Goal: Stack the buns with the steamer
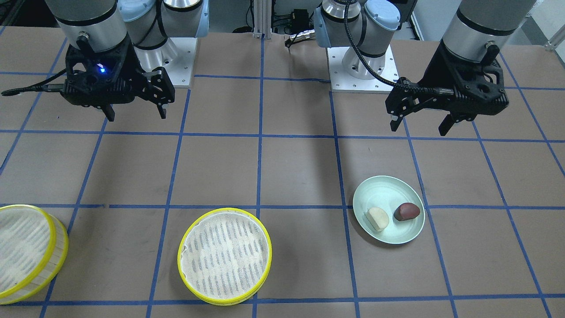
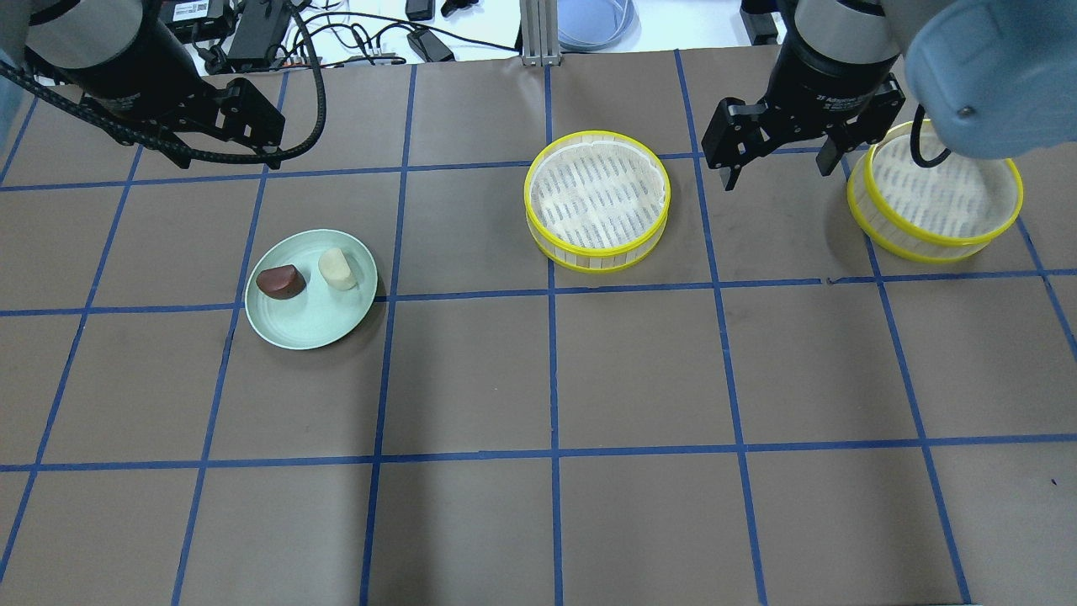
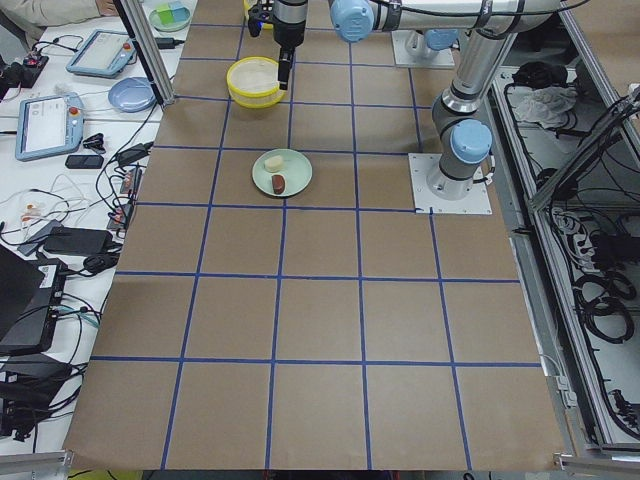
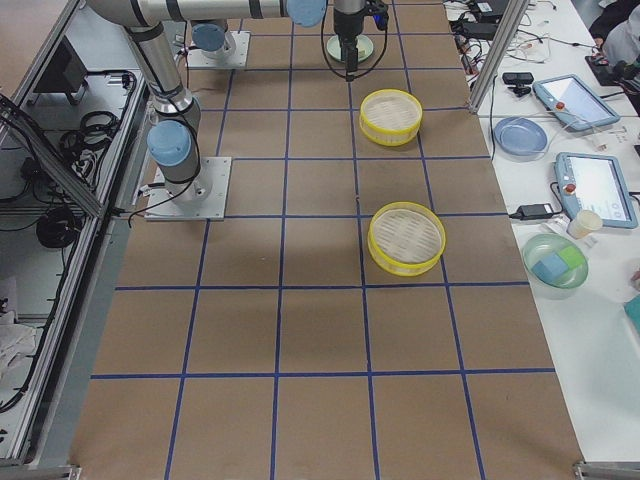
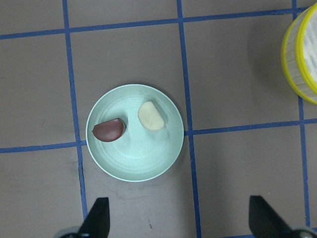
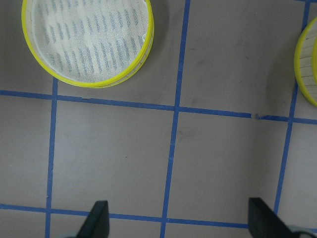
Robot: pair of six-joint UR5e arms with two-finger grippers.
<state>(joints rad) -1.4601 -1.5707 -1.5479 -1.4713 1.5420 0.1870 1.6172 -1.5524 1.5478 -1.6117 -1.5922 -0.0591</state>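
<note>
A cream-beige bun and a dark reddish-brown bun lie side by side on a pale green plate. One steamer tray sits mid-table, empty. The other tray sits on my right side, empty. My left gripper hangs open and empty above the table, on the robot's side of the plate. My right gripper hangs open and empty between the two trays.
Blue tape lines grid the brown table. Both arm bases stand at the robot's edge. Tablets, cables and bowls lie on the side bench past the far edge. The middle tray's rim shows at the right of the left wrist view.
</note>
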